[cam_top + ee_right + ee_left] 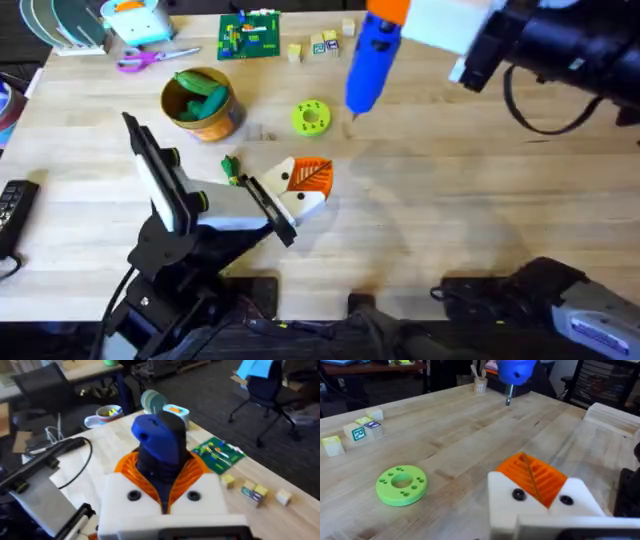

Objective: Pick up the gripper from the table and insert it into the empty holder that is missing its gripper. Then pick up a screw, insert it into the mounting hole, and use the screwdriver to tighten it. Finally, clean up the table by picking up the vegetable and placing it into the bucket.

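While the screwdriver (372,55) is pinched between the orange pads of the right gripper (162,485), it is held well above the table (450,220), over the middle of the far edge. Its long axis is tilted steeply, with the thin bit pointed down and slightly toward the left side. The bit is seen just to the right of the lime-green disc (311,117). The left gripper (305,185) is set low near the table's centre, on the near side of that disc. From the bit, then, it lies toward the near edge and a little to the left. The left gripper is pressed together, and no mounting hole can be made out. The tightening step is judged to be in hand, so the bit would have to be brought down and nearward, with the right arm alone placed for it. The bucket (205,120) stands toward the far left corner, with green pieces inside.
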### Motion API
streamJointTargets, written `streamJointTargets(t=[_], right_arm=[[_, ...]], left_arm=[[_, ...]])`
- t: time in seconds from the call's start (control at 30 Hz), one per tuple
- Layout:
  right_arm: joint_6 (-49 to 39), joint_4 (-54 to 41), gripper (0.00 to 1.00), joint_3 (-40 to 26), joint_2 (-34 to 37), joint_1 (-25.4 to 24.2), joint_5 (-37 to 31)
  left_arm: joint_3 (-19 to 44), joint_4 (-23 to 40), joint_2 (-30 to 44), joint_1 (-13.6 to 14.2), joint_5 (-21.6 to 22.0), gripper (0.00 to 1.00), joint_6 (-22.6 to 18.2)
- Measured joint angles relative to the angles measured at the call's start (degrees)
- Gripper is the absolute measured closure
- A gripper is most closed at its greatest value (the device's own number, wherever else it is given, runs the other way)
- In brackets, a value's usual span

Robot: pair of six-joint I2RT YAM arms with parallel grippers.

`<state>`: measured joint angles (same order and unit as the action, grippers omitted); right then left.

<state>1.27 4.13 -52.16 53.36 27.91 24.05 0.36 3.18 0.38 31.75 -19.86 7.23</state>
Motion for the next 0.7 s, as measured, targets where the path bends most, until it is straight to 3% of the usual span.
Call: streamJointTargets(t=[0.37, 0.7], right_arm=[[0.1, 7.5, 0.979, 0.0, 1.8, 12.1, 2.6], [0.3, 11.8, 0.979, 0.0, 6.1, 17.2, 3.7]], left_arm=[[0.0, 0.0, 0.0, 0.0, -0.1, 0.995, -2.5], [0.0, 0.0, 0.0, 0.0, -0.1, 0.995, -2.9]])
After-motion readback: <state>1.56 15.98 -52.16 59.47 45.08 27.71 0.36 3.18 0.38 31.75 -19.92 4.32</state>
